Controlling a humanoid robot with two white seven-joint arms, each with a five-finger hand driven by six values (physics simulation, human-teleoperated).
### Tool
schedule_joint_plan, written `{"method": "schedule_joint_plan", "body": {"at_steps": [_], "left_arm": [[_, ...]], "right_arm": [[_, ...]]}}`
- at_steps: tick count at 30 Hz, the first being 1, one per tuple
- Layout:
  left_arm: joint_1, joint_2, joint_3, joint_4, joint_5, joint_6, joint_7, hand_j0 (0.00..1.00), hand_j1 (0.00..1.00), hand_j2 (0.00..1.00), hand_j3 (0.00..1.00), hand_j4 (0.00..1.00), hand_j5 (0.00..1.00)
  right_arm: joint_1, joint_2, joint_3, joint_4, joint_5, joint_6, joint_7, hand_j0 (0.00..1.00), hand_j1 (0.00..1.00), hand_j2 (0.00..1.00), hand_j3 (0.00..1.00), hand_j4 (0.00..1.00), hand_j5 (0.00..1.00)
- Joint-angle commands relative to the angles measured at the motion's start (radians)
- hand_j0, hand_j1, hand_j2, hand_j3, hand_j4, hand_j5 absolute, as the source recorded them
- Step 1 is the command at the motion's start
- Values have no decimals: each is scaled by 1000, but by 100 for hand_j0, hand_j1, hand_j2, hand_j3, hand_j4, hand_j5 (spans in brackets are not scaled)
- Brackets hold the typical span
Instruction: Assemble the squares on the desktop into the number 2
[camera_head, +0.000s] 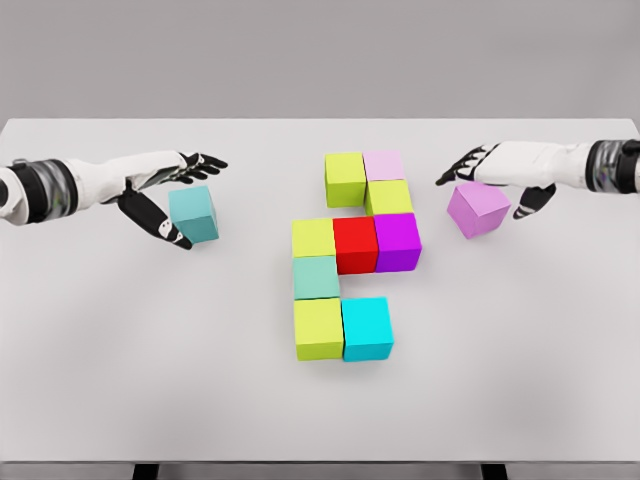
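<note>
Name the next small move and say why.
Probably close the left hand on the teal cube: its fingers bracket that cube, which sits apart from the assembled blocks, whose bottom row looks one cube short beside the cyan cube.

Simulated tabletop test bench, rendered, not a real room.

The white table (120, 360) filled the view under flat, even light. Behind the table's far edge stood a plain grey backdrop without walls, windows or furniture. At the table's centre lay flat-coloured cubes (355, 245) with no texture or wear. Dark supports showed below the table's near edge.
</note>
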Motion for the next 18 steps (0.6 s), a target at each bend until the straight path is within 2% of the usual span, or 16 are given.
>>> {"method": "schedule_joint_plan", "body": {"at_steps": [1, 4, 11, 14, 18], "left_arm": [[2, 0, -2, 0, -7, 2, 2, 100, 100, 100, 100, 100, 100], [3, -14, -4, 0, -27, 19, 5, 100, 100, 100, 100, 100, 100], [3, -28, -14, 2, -52, 36, 46, 100, 100, 100, 100, 100, 100], [5, -33, -17, 2, -73, 56, 54, 100, 100, 100, 100, 100, 100], [18, -42, -22, 5, -93, 68, 69, 100, 100, 100, 100, 100, 100]], "right_arm": [[0, 9, 22, 16, -5, 2, 0, 100, 100, 100, 100, 100, 100], [-9, 24, 29, 42, -5, 2, 0, 100, 100, 100, 100, 100, 100], [-18, 30, 54, 45, -5, 2, 0, 100, 100, 100, 100, 100, 100], [-35, 55, 62, 94, -5, 2, 0, 100, 100, 100, 100, 100, 100], [-41, 61, 62, 119, -3, 2, 0, 100, 100, 100, 100, 100, 100]]}}
